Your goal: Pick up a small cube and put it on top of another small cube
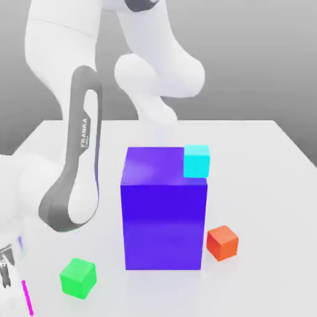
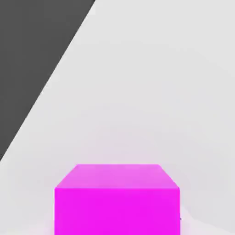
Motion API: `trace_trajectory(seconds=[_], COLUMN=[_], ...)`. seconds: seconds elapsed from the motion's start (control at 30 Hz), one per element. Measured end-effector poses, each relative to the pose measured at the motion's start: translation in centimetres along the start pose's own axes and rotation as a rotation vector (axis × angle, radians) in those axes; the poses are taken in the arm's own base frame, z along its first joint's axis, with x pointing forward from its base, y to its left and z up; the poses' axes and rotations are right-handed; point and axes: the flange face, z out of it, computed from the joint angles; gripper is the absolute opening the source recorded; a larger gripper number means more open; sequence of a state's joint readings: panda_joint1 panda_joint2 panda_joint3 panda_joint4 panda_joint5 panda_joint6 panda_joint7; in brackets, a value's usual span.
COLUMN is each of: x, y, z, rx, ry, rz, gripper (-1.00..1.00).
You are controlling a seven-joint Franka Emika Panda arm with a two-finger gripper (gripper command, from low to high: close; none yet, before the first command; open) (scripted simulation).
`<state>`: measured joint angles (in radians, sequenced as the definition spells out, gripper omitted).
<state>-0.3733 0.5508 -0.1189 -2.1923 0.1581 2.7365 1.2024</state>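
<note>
The fingers (image 1: 6, 272), low at the exterior view's left edge, are drawn narrow; whether they grip the magenta cube (image 2: 116, 199) beside them cannot be told. The exterior view catches that cube as a thin magenta sliver (image 1: 27, 297) just beside the fingers, while the hand view shows its full top and only part of its front face. Near the fingers sits a green cube (image 1: 78, 277). Farther off stands a tall blue block (image 1: 163, 210) carrying a cyan cube (image 1: 197, 161), with an orange-red cube (image 1: 222, 242) beyond it.
</note>
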Motion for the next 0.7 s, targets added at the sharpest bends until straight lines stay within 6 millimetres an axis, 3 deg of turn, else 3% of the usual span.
trace_trajectory(seconds=[0.17, 0.43, 0.5, 0.6, 0.63, 0.7], x=[-0.6, -8.1, -8.7, -8.8, -8.8, -8.8], y=[0.4, 7.0, 7.7, 7.9, 7.9, 7.9], z=[-6.0, -10.8, -9.5, -6.1, -5.2, -5.2], rx=[0.001, 0.001, 0.0, 0.0, 0.0, 0.0], ry=[-0.003, -0.005, -0.002, 0.0, 0.0, 0.0], rz=[-0.004, -0.075, -0.082, -0.083, -0.083, -0.083], gripper=[-1.0, -1.0, -1.0, -1.0, 1.0, 1.0])
